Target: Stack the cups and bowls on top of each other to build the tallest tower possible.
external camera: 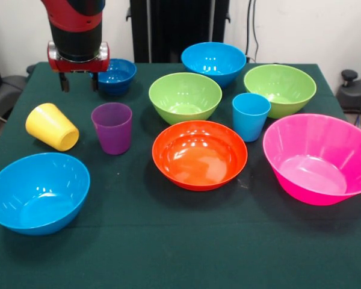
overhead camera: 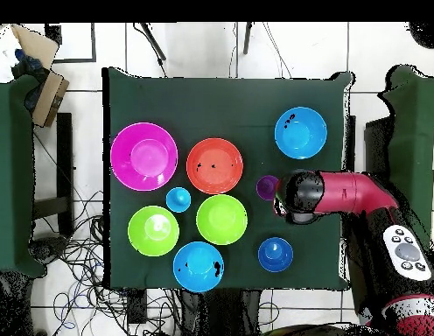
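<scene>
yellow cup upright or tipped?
Tipped. The small yellow plastic cup lies on its side on the green tablecloth, rim facing down-right, beside the upright purple cup.

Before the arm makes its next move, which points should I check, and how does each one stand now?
1. Claw empty: ok, it holds nothing.
2. Claw open: ok, tips apart.
3. Yellow cup upright: not ok, it lies on its side.
4. Purple cup and light blue cup upright: ok.
5. Stack started: not ok, no item sits on another.
6. Pink bowl free as base: ok.

Bright even light; glare spots on the orange bowl (external camera: 200,155).
</scene>
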Tool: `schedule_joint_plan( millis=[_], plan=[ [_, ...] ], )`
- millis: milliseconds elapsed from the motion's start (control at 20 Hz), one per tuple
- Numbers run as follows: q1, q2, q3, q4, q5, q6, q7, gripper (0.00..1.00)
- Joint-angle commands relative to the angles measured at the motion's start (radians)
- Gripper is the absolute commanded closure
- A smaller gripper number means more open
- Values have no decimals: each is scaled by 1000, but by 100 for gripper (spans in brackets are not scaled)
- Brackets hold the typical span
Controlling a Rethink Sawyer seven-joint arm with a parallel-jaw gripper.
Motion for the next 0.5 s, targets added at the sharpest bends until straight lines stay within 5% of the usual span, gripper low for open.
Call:
schedule_joint_plan(
  millis=[50,500],
  plan=[
    [7,32,96,-76,-27,78,-227,0],
    [3,30,110,-85,-28,87,-254,0]
  ],
)
